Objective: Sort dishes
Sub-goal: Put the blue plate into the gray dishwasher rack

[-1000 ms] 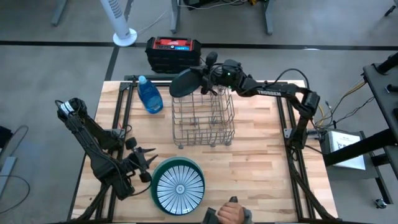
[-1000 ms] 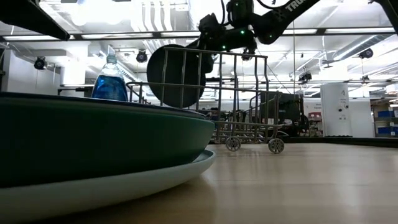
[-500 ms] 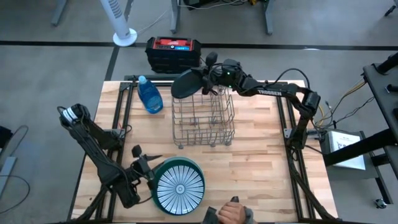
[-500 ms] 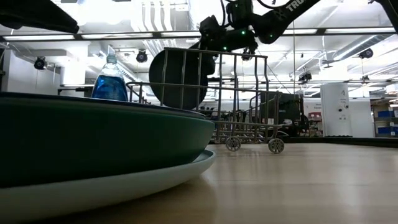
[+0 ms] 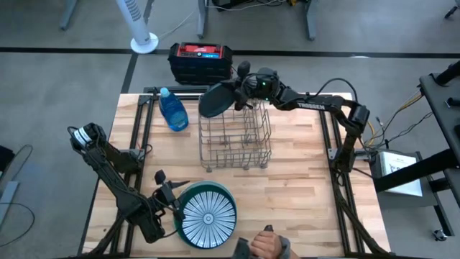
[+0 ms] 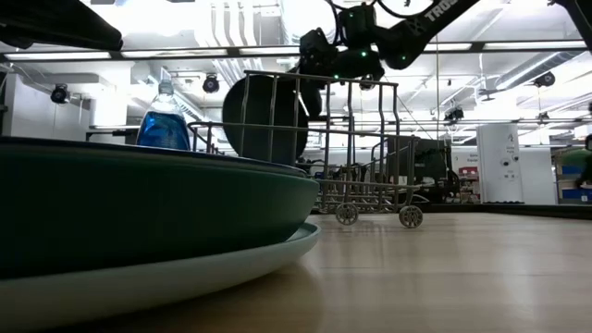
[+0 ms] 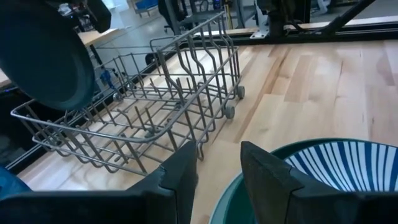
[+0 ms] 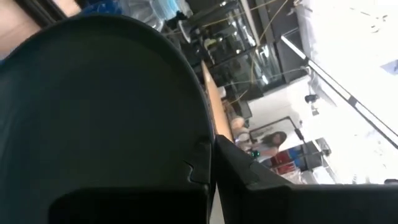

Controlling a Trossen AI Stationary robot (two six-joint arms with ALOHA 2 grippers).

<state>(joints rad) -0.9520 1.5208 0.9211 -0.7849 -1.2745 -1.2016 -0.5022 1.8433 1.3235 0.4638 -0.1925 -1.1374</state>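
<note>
While clamped shut on the rim of the dark teal plate point(image 5: 213, 98), right claw point(image 5: 242, 88) positioned above the far left corner of the wire rack point(image 5: 234, 137), plate held on edge, overhanging the rack's top rail. Judged step: loading this plate into the rack. Next move calls for lowering the plate edge-first between two upright tines, keeping it vertical, then releasing only once seated; a tilted entry risks snagging a wire.

Left claw point(image 5: 168, 194) partly open, gripping nothing, just beside the left rim of the striped plate point(image 5: 208, 216) at the near edge of the surface point(image 5: 302, 187). Striped plate stacked inside a green plate point(image 5: 182, 216); from table height, a paler plate point(image 6: 231, 264) visible beneath. Likely next pick: the striped plate, requiring a rim grasp.

Blue bottle point(image 5: 172, 110) standing left of the rack. A person's hand point(image 5: 266, 248) showing at the near edge.
</note>
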